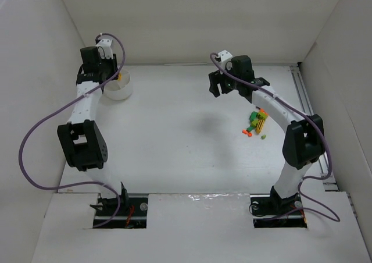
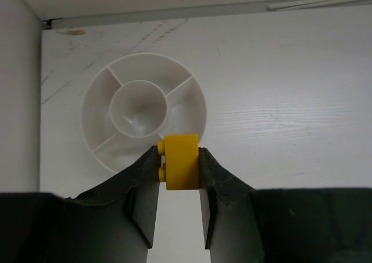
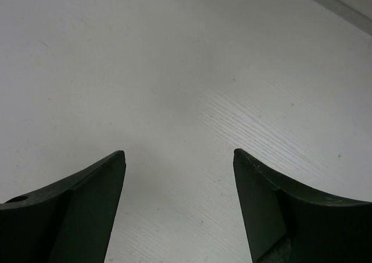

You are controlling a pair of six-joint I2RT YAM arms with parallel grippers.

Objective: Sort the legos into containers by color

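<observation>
The left claw [image 2: 180, 165] pinches 1 yellow brick [image 2: 181, 161] by its sides, just above the near rim of the white bowl [image 2: 96, 109]. From the left wrist view the brick lines up with the rim rather than squarely over 1 section. A release here could strike the low wall and bounce onto the counter [image 2: 290, 100], or tumble into a section meant for another colour. The right claw [image 3: 179, 158] hangs spread and empty over bare counter, well apart from the loose bricks [image 1: 256, 123]. That pile is tight, so a grab there could catch 2 bricks or scatter them.
</observation>
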